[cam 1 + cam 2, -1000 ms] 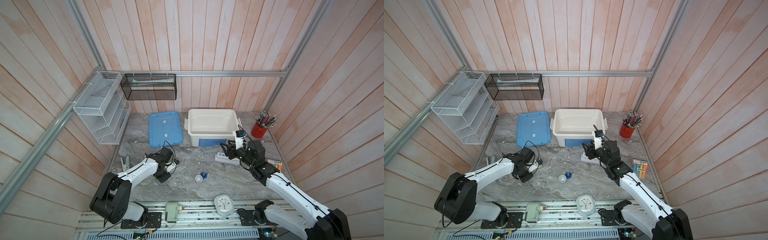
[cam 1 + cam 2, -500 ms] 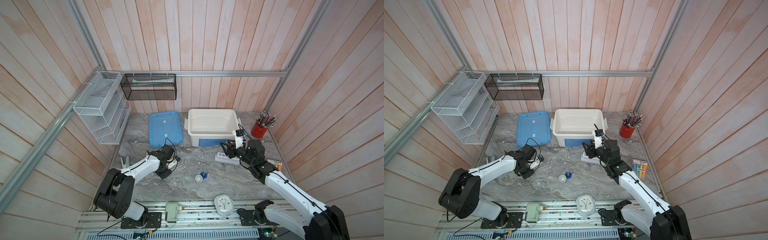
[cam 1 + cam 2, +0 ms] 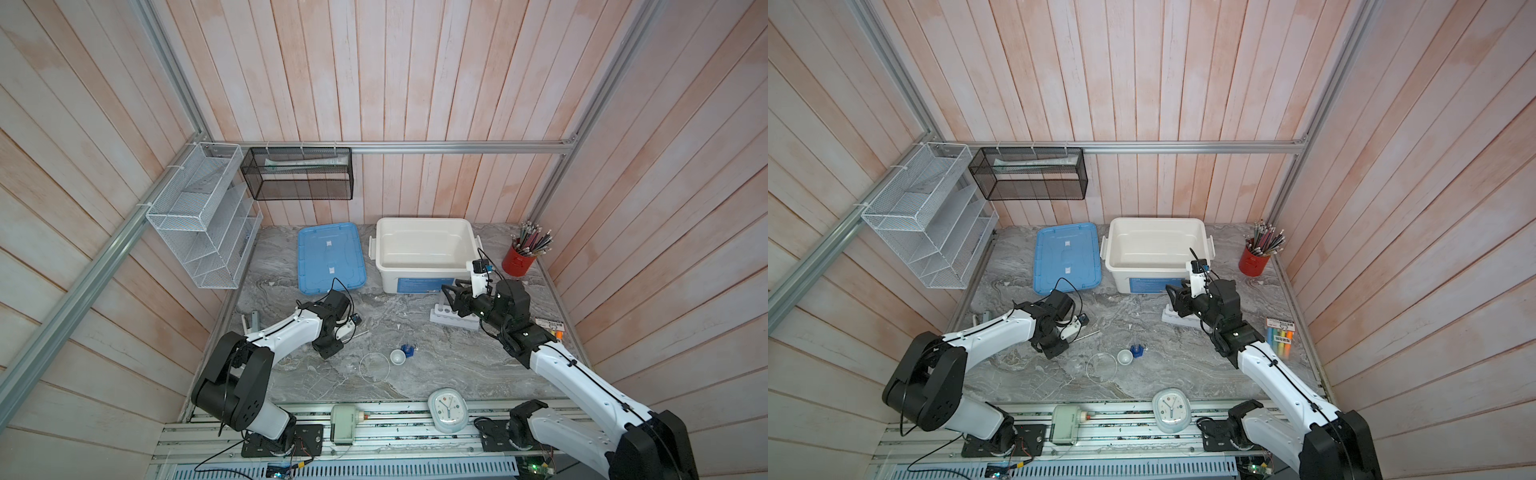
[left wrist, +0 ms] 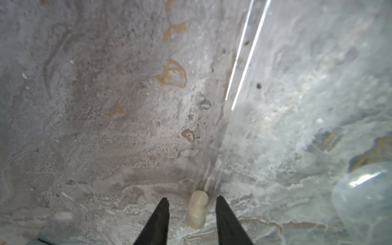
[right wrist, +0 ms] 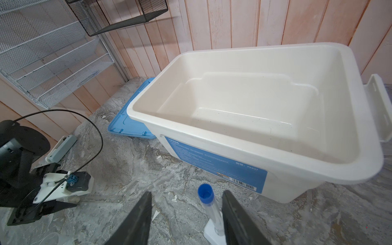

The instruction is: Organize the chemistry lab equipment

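Position: left gripper (image 4: 192, 199), jaws part-open, straddles white-capped tube (image 4: 229, 106) lying on table (image 4: 84, 127), nothing held; right gripper (image 5: 187, 192), open, straddles blue-capped tube (image 5: 209, 203) standing in rack (image 5: 212, 233), ungripped; tubes judged light, thin-walled, slick, fragile; pinch gently near capped end.

Left end effector (image 4: 191, 200) points straight down, jaws parted. Right end effector (image 5: 186, 193) reaches forward and slightly down, jaws also parted.

Pale pink wood-plank walls (image 3: 415, 75) on three sides. Grey marbled table (image 3: 449, 365) below. Aluminium rail (image 3: 457, 146) runs across the back wall; black mesh basket (image 3: 297, 189) hangs from it. White wire shelf (image 3: 199, 232) fixed to the side wall. Light soft, even.
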Controlling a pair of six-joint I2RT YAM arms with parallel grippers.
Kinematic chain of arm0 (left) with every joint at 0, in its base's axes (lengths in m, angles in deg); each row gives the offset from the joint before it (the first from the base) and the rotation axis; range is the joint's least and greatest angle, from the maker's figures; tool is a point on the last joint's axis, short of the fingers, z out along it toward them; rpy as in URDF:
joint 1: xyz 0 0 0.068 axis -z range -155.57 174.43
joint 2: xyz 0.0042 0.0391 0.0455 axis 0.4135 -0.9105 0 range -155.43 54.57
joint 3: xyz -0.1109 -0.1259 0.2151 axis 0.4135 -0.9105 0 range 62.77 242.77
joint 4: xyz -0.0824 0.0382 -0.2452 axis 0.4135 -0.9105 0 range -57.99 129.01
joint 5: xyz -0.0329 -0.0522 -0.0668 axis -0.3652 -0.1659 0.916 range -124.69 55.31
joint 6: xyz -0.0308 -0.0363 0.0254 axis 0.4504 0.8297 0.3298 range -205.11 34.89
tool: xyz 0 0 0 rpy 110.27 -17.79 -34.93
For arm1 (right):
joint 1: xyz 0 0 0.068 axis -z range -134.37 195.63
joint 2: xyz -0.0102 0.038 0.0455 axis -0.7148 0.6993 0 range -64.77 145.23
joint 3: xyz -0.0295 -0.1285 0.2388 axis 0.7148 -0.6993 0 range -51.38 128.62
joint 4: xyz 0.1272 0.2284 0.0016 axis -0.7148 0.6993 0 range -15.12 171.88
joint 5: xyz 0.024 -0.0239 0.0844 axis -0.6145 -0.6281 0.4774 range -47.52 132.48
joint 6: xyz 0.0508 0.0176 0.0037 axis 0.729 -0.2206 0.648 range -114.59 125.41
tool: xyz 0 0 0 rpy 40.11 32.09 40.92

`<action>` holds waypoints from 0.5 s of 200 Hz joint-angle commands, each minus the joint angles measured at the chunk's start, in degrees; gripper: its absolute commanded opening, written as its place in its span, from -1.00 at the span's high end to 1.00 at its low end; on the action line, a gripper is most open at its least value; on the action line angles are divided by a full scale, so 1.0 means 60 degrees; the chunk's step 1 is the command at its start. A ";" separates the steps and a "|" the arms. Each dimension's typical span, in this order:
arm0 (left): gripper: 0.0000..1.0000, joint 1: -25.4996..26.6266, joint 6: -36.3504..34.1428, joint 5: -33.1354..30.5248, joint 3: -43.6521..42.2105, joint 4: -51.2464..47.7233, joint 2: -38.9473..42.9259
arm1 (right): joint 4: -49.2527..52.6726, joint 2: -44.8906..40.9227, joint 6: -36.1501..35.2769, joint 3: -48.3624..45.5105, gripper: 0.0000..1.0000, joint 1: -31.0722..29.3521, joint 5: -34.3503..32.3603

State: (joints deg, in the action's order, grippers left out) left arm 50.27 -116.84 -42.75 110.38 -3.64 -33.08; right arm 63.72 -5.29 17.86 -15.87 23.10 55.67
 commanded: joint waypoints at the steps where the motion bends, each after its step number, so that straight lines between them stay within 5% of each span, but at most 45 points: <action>1: 0.27 0.0108 -0.0173 -0.0194 -0.0125 -0.0003 -0.0198 | -0.0203 -0.0012 0.0136 -0.0181 -0.08 0.0105 0.0123; 100: 0.49 0.0248 -0.0167 -0.0159 -0.0126 0.0166 -0.0154 | -0.0186 0.0149 0.0170 -0.0198 -0.06 0.0185 0.0184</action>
State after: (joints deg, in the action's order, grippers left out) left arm 51.50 -117.47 -43.80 110.32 -3.55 -34.46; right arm 63.28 -5.16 18.30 -16.62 24.04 55.78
